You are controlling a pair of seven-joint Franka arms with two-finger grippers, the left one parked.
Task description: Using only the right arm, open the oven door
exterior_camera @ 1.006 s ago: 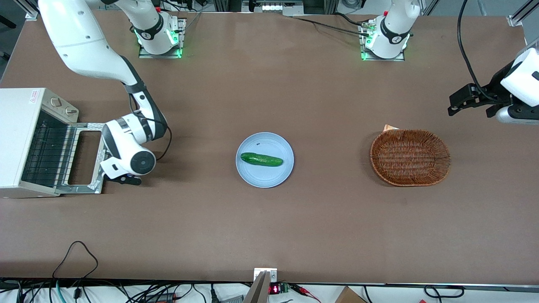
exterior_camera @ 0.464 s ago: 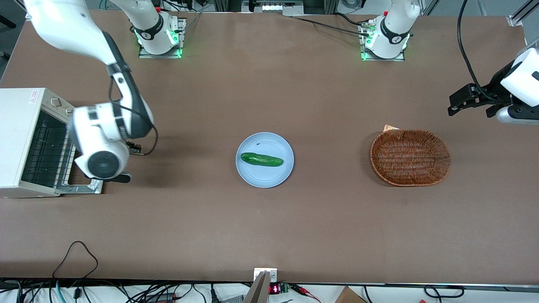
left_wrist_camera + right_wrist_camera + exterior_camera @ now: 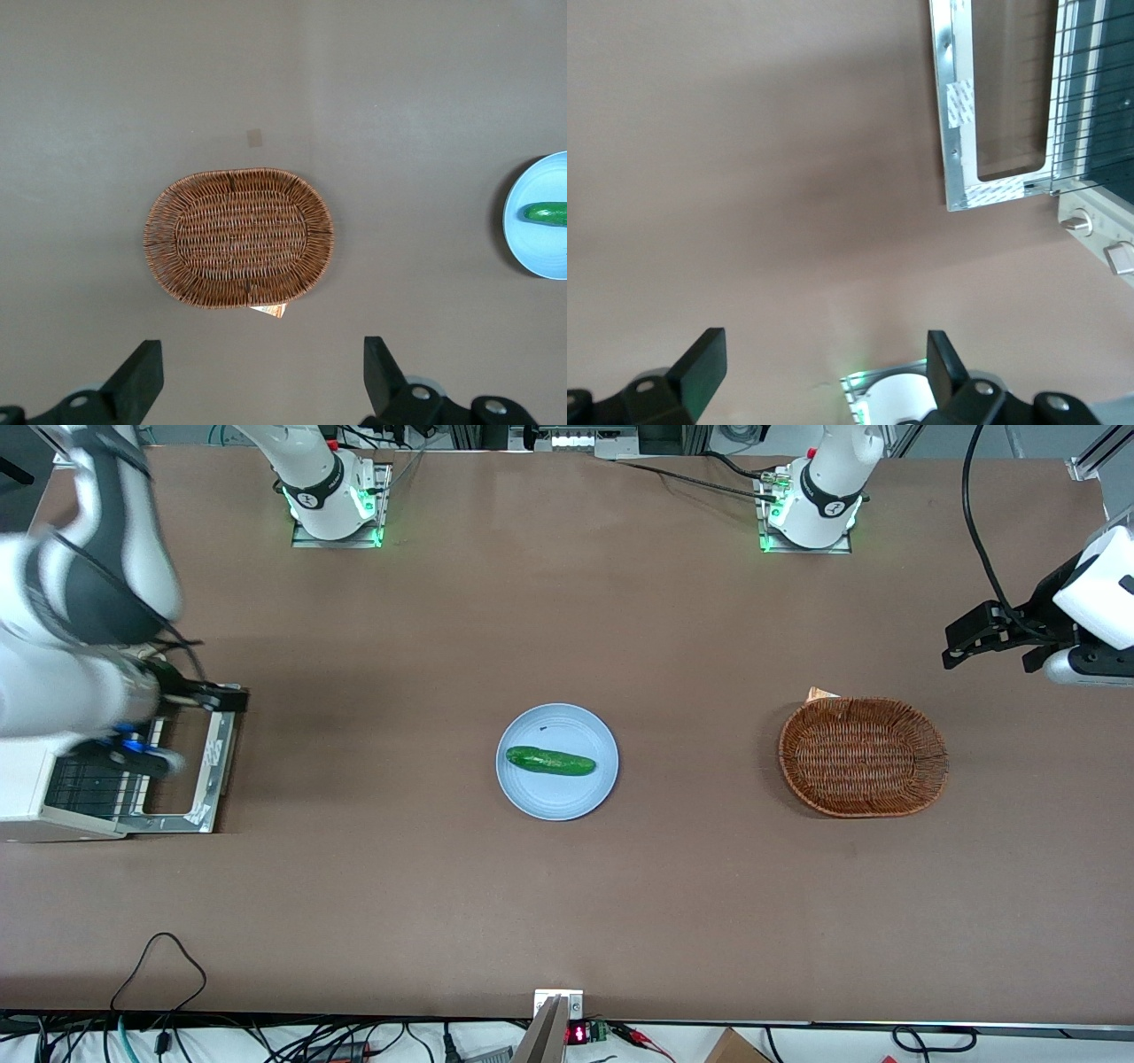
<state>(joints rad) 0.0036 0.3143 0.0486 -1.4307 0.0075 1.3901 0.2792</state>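
The cream-white oven stands at the working arm's end of the table. Its oven door lies flat open on the table in front of it, with the wire rack showing inside. The right arm is raised high above the oven and hides its top and knobs in the front view. My gripper is open and empty, high above the bare table beside the door and apart from it. The right wrist view shows the open door, the rack and the two knobs.
A pale blue plate with a cucumber sits mid-table. A wicker basket lies toward the parked arm's end and also shows in the left wrist view. The arm's base with its green light shows under my gripper.
The right arm has lifted away from the door's handle edge and swung up over the oven. The door stays flat open on the table.
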